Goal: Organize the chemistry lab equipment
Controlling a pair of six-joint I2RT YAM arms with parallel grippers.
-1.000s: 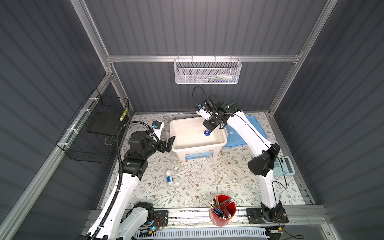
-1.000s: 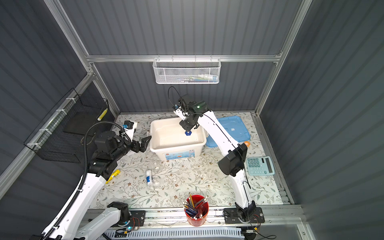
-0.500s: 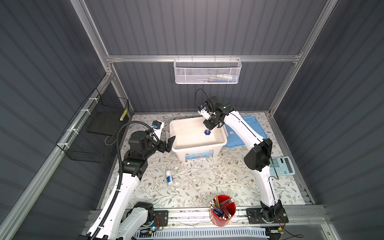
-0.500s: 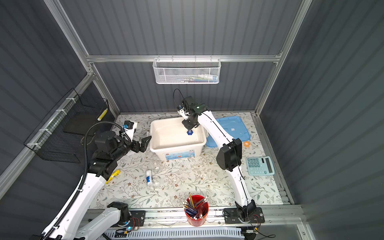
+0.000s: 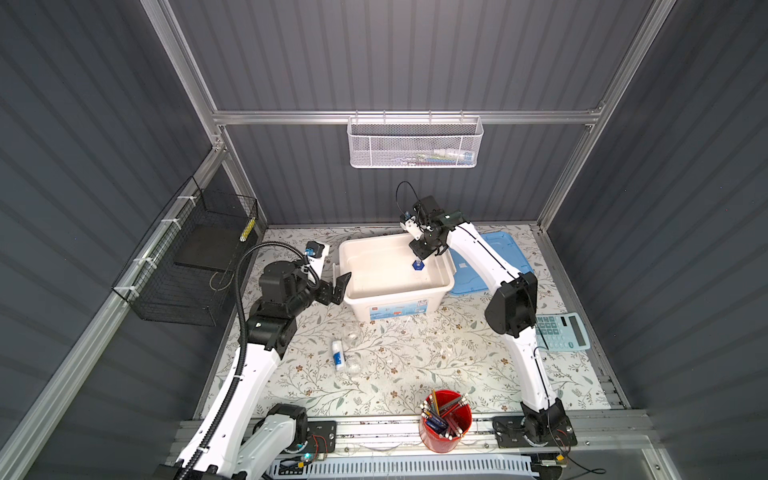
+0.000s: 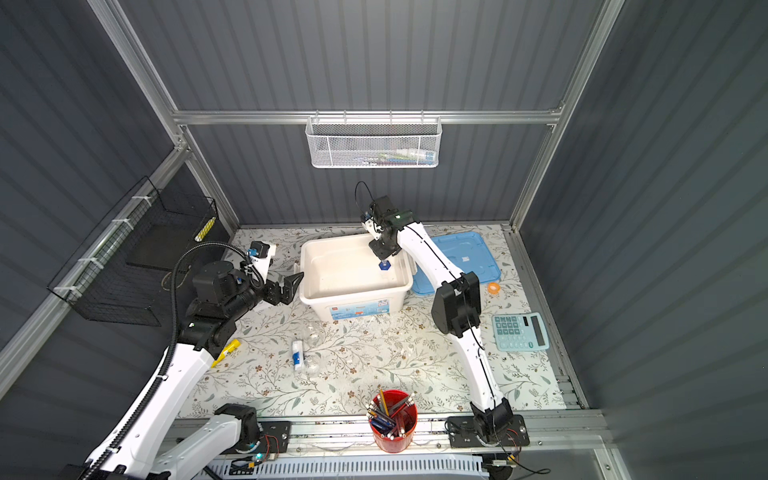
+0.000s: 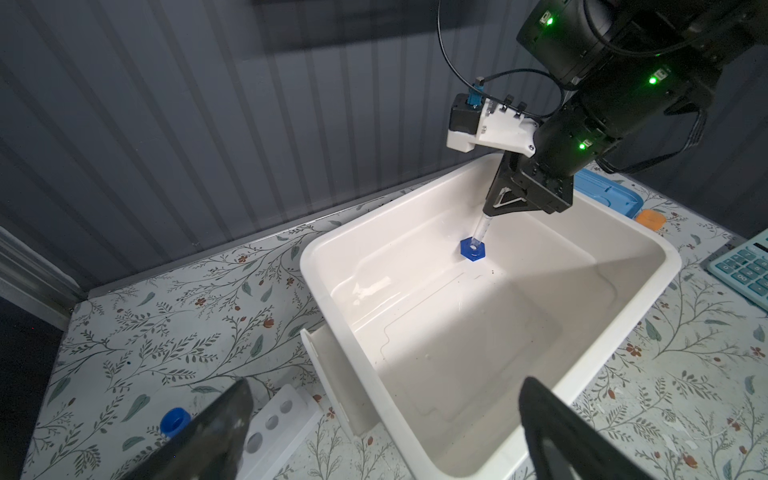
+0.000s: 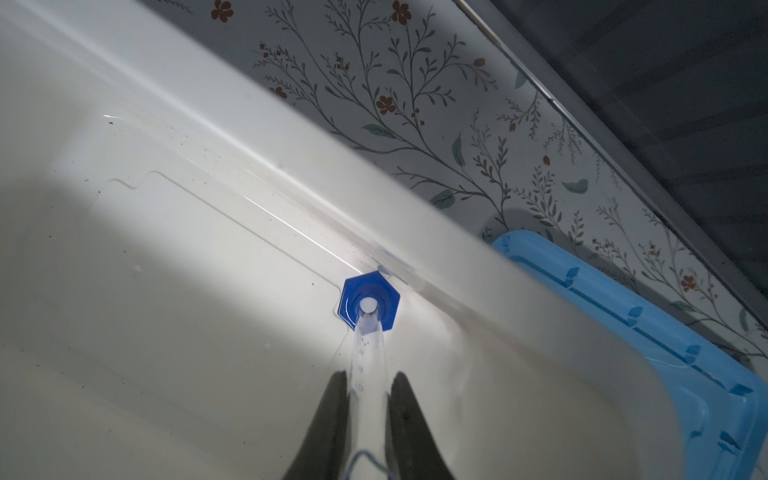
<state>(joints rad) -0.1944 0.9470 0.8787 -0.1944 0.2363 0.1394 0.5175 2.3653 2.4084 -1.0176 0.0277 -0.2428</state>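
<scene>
My right gripper (image 8: pixel 368 386) is shut on a slim clear measuring cylinder (image 8: pixel 370 301) with a blue hexagonal foot. It holds the cylinder foot-down inside the white bin (image 5: pixel 395 293), by the right wall, with the foot (image 5: pixel 418 264) at or just above the floor. My left gripper (image 5: pixel 338 286) is open and empty just outside the bin's left wall (image 7: pixel 316 266). On the table in front of the bin are two round clear flasks (image 5: pixel 353 330) (image 5: pixel 353 365), a white-and-blue tube (image 5: pixel 338 353) and faint clear glassware (image 6: pixel 405 351). A white tube rack (image 7: pixel 274 419) lies beside the left gripper.
A blue lid (image 5: pixel 494 257) lies right of the bin, with a small orange thing (image 6: pixel 493 287) near it. The pale blue calculator (image 5: pixel 561 332) is at the right edge and the red cup of pencils (image 5: pixel 445 419) at the front. Wire baskets hang on the back wall (image 5: pixel 415 143) and left wall (image 5: pixel 191 257).
The right arm's elbow has drawn in toward the bin while the gripper has lowered the cylinder and shifted it a little sideways. The left arm has not moved.
</scene>
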